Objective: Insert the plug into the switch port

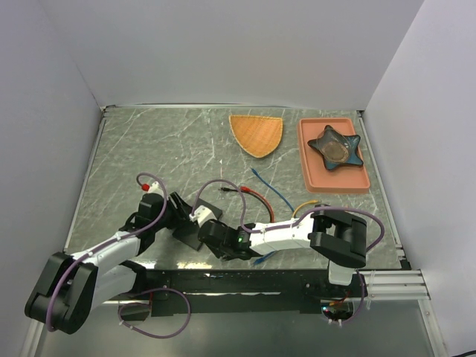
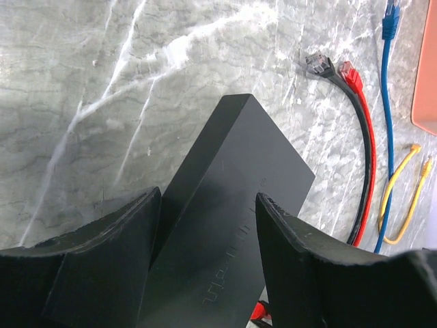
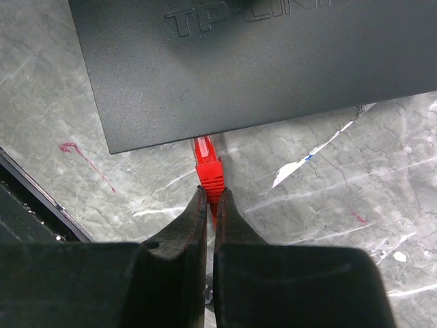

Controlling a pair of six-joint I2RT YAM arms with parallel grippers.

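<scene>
Salmon tray holding dark star-shaped dish, red plug at black switch

Showed white shells and black joints on 2 arms, carried looping purple cables, ended in thick matte-black fingers.

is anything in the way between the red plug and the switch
Nothing visible does. In the right wrist view the red plug, held in the shut right gripper, has its tip at the near edge of the black switch; the port itself is hidden.
</scene>
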